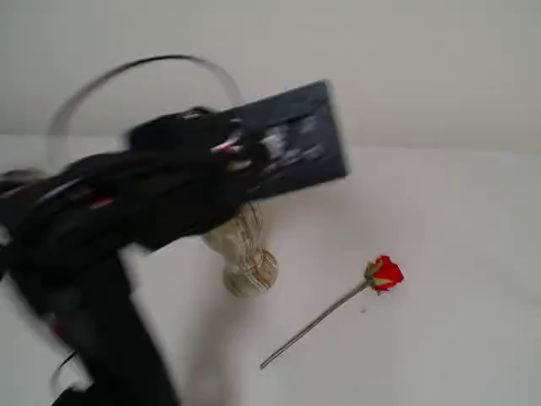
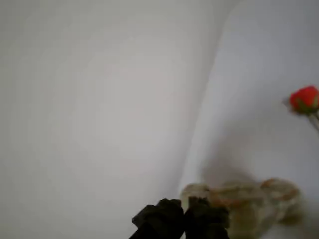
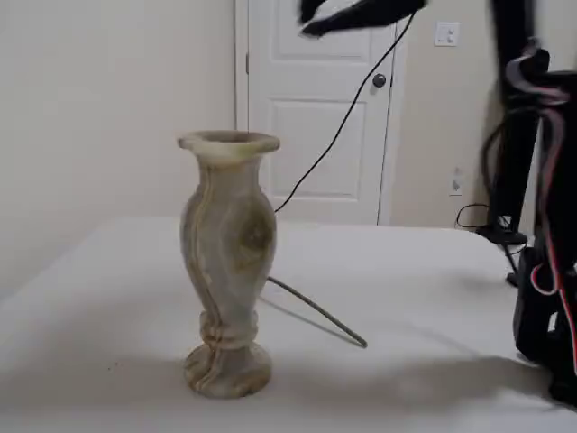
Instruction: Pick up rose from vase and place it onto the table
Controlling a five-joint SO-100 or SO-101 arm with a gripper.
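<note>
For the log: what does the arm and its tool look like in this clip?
The arm is black and bulky, blurred in a fixed view, with red and white wires along it, a thin grey cable looping above it and a dark rectangular block at its far end. The tool shows as two matte black fingertips. No markings are legible.

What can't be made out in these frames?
- End effector: only dark blurred tips at the wrist view's bottom edge; open or shut is unclear. Motion blur smears the arm in both fixed views.
- Rose: in a fixed view the vase hides its bud, leaving only the stem on the table; the wrist view's right edge cuts its stem.
- Vase rim: covered by the arm in a fixed view.
</note>
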